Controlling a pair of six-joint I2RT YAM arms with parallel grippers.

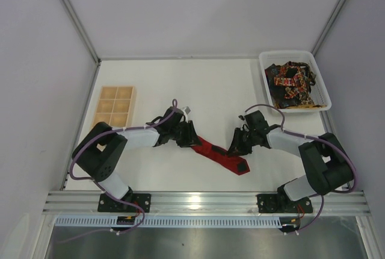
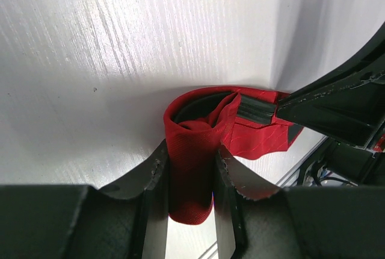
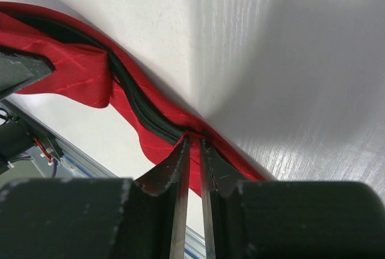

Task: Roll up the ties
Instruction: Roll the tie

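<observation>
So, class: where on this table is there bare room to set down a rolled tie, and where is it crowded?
Bare: the far table between wooden tray and white bin. Crowded: the near middle, where left gripper and right gripper pinch the red tie.

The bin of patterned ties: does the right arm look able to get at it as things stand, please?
Probably, but not right away: the right hand is pinching the red tie and must let go first. Nothing stands between it and the bin.
</observation>
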